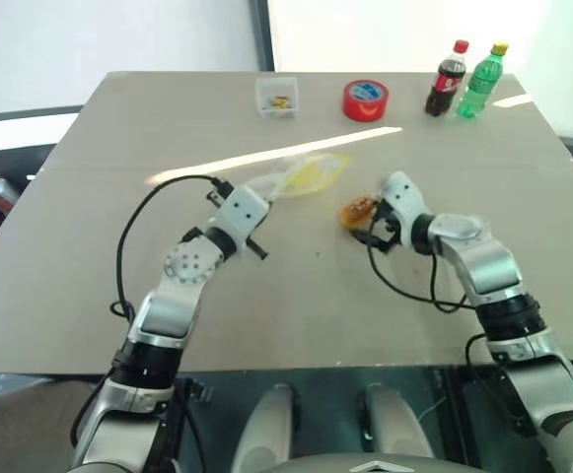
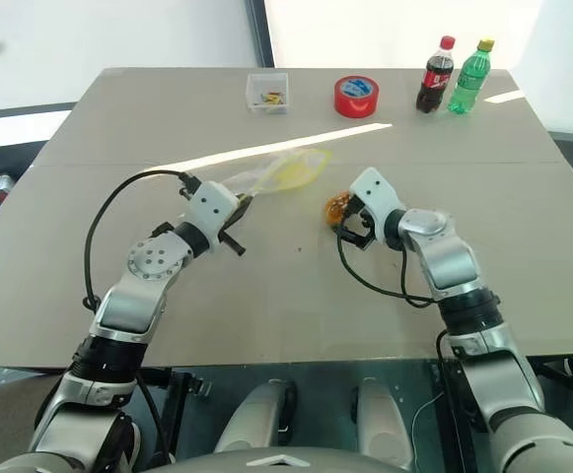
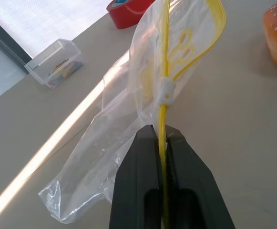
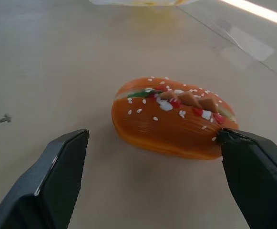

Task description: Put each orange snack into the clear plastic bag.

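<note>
My left gripper [image 3: 161,136] is shut on the yellow strip of the clear plastic bag [image 3: 143,86]. The bag hangs off the fingertips and stretches over the table [image 1: 266,296] toward the far right, where I also see the bag [image 1: 306,175] from above. One orange snack [image 4: 171,119], a glossy oval with pale specks, lies on the table to the right of the bag. My right gripper [image 4: 151,136] is open, with a finger on either side of the orange snack [image 1: 357,210]; the right fingertip [image 4: 229,138] is at the snack's end, the left one stands apart.
Along the table's far edge stand a small clear box [image 1: 277,97], a red tape roll [image 1: 365,100], a cola bottle [image 1: 446,79] and a green bottle [image 1: 481,81]. Black cables loop from both wrists over the table.
</note>
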You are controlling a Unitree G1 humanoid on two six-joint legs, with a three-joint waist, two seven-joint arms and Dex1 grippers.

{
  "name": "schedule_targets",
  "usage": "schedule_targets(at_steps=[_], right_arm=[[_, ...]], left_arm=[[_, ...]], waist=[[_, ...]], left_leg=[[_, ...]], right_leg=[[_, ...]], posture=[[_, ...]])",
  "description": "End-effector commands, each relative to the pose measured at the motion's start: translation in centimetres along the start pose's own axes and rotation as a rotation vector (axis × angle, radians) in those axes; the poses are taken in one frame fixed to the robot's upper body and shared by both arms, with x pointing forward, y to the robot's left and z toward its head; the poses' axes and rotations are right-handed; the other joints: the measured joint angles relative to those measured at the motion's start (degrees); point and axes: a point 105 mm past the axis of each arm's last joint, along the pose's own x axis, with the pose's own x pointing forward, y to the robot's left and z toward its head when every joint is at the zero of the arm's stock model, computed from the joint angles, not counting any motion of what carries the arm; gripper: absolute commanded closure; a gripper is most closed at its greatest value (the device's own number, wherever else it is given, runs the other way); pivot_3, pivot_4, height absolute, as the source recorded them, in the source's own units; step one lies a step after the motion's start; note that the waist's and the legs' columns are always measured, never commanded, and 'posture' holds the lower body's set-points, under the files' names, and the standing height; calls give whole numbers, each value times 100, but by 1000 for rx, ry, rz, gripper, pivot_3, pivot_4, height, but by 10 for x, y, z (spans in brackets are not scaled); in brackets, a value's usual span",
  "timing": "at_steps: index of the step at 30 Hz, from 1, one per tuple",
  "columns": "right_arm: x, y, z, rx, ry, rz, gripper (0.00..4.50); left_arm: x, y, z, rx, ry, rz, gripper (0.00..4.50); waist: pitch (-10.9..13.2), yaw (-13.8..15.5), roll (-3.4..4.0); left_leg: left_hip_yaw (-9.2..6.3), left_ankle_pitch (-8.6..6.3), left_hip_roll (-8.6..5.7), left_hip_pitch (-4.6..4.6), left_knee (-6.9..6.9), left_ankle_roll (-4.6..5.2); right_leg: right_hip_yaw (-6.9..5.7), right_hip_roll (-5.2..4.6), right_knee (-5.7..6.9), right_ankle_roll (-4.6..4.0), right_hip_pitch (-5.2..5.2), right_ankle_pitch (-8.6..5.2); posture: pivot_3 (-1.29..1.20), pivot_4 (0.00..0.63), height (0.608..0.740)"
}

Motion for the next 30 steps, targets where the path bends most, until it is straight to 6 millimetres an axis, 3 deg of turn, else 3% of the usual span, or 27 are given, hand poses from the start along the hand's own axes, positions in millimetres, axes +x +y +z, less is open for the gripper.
schedule_targets(at_steps=[1,9,18,24,26,27,30], right_arm=[[3,-13,8,22,-31,-47,42],[17,-13,18,115,-74,-51,42],[21,-26,25,127,-107,-134,42],[23,-27,24,118,-112,-151,1690],[24,-28,23,115,-111,-157,2530],[24,-28,23,115,-112,-158,3229],[24,-28,26,102,-122,-155,4278]], left_arm=[[-1,10,11,27,-41,33,4500],[0,10,10,30,-40,27,4500],[0,7,7,26,-36,27,4500],[-1,6,5,23,-30,24,4500],[-2,5,4,23,-26,22,4500],[-2,5,3,23,-25,22,4500],[-2,5,3,23,-23,20,4500]], waist=[[0,2,0],[0,-14,0],[0,-6,0],[0,-14,0],[0,-12,0],[0,-11,0],[0,-11,0]], left_leg=[[0,0,0,0,0,0],[0,0,0,0,0,0],[1,0,0,0,-1,0],[1,0,0,-1,-1,0],[1,0,0,-1,-1,0],[2,0,0,-1,-1,0],[2,0,0,-1,-1,0]], right_leg=[[0,-1,-1,0,0,0],[0,0,0,0,0,0],[0,0,-1,0,-1,0],[0,0,0,0,-1,0],[0,0,0,0,-1,0],[0,0,0,0,-1,0],[0,0,0,0,-1,0]], posture=[[0,150,740],[0,150,740],[0,150,740],[0,150,740],[0,150,740],[0,150,740],[0,150,740]])
